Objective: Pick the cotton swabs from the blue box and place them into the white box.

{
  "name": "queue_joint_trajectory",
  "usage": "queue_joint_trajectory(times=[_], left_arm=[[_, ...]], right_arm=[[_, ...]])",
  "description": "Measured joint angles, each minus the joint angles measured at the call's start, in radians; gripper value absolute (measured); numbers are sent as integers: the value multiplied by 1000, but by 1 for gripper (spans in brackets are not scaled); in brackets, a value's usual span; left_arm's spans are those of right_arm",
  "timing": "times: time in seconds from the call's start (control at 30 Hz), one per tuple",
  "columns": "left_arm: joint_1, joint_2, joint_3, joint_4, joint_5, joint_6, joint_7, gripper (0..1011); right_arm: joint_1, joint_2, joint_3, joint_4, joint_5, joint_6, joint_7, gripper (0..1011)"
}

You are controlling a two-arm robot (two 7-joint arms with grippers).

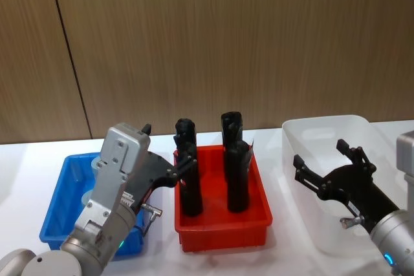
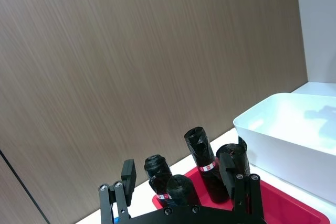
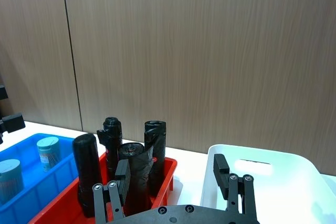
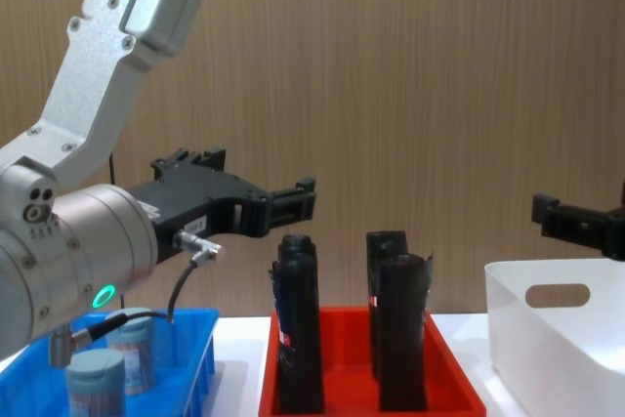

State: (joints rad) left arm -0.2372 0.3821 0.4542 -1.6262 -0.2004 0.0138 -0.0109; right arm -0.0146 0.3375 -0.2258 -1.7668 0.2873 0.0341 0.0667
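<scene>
The left gripper (image 2: 178,174), fingers spread and empty, hangs at lower left of the head view over the blue box (image 1: 57,198). The cotton swabs (image 4: 98,378) stand inside it. A careless descent could topple them. A low carry could clip the tall black rolls (image 1: 237,172) in the red bin (image 1: 223,234). At lower right, the right gripper (image 1: 319,151), open and empty, crowds the white box (image 1: 323,123).

I count two tubs of cotton swabs (image 3: 48,151) and four black rolls (image 3: 155,148) standing upright. In front of me there are three boxes, one of each colour: one blue box (image 1: 57,208), one red box (image 1: 223,229) and one white box (image 1: 323,135).
</scene>
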Motion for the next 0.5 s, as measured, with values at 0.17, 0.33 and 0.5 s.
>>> queue_joint_trajectory(times=[0.17,0.33,0.5], left_arm=[[0,0,0,0,0,0,0,1009],[0,0,0,0,0,0,0,1009],[0,0,0,0,0,0,0,1009]], right_arm=[[0,0,0,0,0,0,0,1002],[0,0,0,0,0,0,0,1002],[0,0,0,0,0,0,0,1002]])
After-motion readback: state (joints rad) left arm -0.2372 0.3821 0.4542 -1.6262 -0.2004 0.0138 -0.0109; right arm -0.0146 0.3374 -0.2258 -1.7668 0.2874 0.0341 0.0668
